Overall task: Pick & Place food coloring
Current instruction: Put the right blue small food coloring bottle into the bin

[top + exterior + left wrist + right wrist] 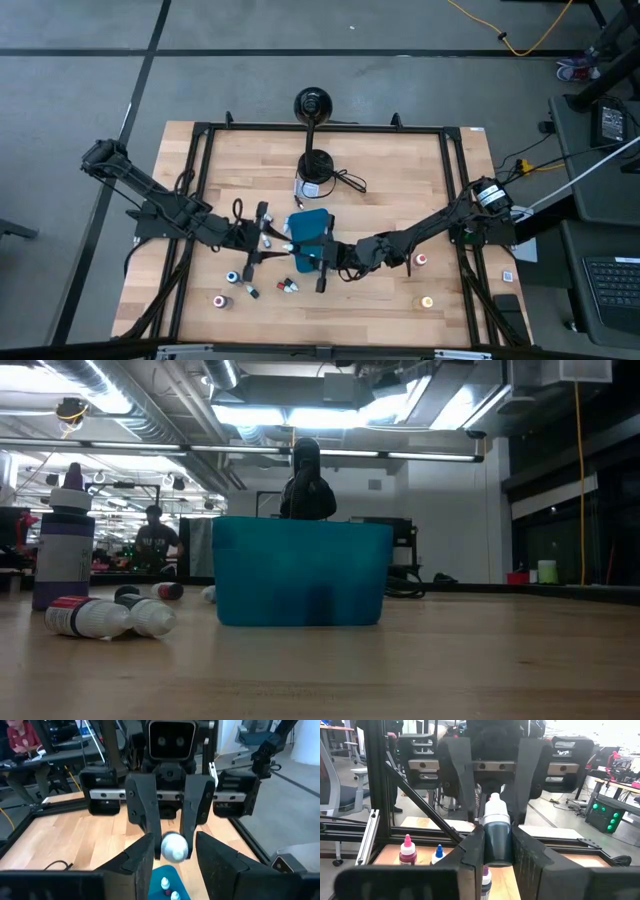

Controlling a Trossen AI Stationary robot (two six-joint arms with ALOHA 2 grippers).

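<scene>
My right gripper (496, 839) is shut on one food coloring bottle (496, 832) with a dark body and a white cap, held over the teal tray (312, 228). My left gripper (175, 857) faces it from the tray's left side and is open. Its fingers stand on either side of the white cap (174, 846) with a small gap on each side. In the high view the bottle (288, 247) shows between the left gripper (268, 238) and the right gripper (315, 262). Two small bottles (169, 887) lie in the tray below. My right gripper pinches the bottle's dark body (497, 847) between its two fingers. It comes level from the table's right side. The bottle lies along the fingers, its white cap end (496, 807) sticking out toward the left gripper. It is lifted clear above the tray.
Loose bottles lie on the table near the tray: a blue-capped one (232, 276), a small dark one (220, 300), a red one (290, 286), and two at the right (421, 259), (427, 301). A purple bottle (62, 550) stands upright. A black stand (318, 165) sits beyond the tray.
</scene>
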